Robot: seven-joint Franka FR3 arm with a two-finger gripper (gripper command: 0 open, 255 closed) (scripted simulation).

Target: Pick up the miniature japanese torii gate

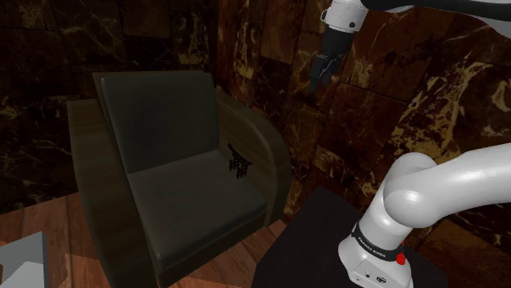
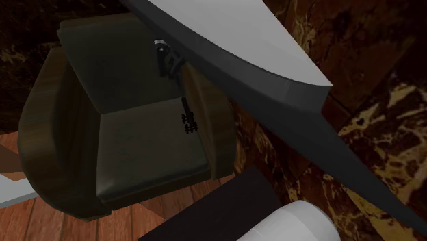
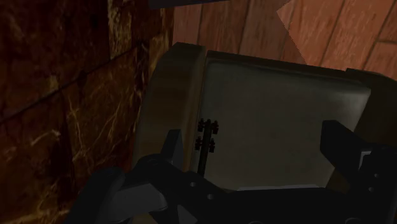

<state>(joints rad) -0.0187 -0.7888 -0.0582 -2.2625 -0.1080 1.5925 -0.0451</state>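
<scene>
A small black torii gate [image 1: 239,161] is being shown on the dark seat cushion [image 1: 192,192] of an armchair [image 1: 106,164] with a wooden frame. It is lying at the cushion's edge, just beside the inner face of the armrest [image 1: 262,143] on the shoulder view's right. Whether it is touching that armrest cannot be told.

The end effector [image 1: 325,69] is being held high above the armchair, over that same armrest and in front of a brown marbled wall [image 1: 270,49], well apart from the gate. It is being carried by the white arm [image 1: 442,192], which is rising from the black stand [image 1: 303,245] on a floor [image 1: 49,221] of wooden planks.

In the second exterior view the armchair [image 2: 55,116] is being looked down on. The gate [image 2: 187,118] is being seen as a thin dark shape along the cushion's side, with the end effector [image 2: 166,63] above the chair's back corner and a broad link of the arm [image 2: 274,75] crossing the picture.

In the wrist view the end effector [image 3: 254,143] is being kept wide open. Its two fingers [image 3: 170,147] are standing far apart and nothing is being gripped. The gate [image 3: 206,135] is being seen far below them, nearer one finger than the other, on the cushion [image 3: 280,121] next to the curved armrest [image 3: 168,95].
</scene>
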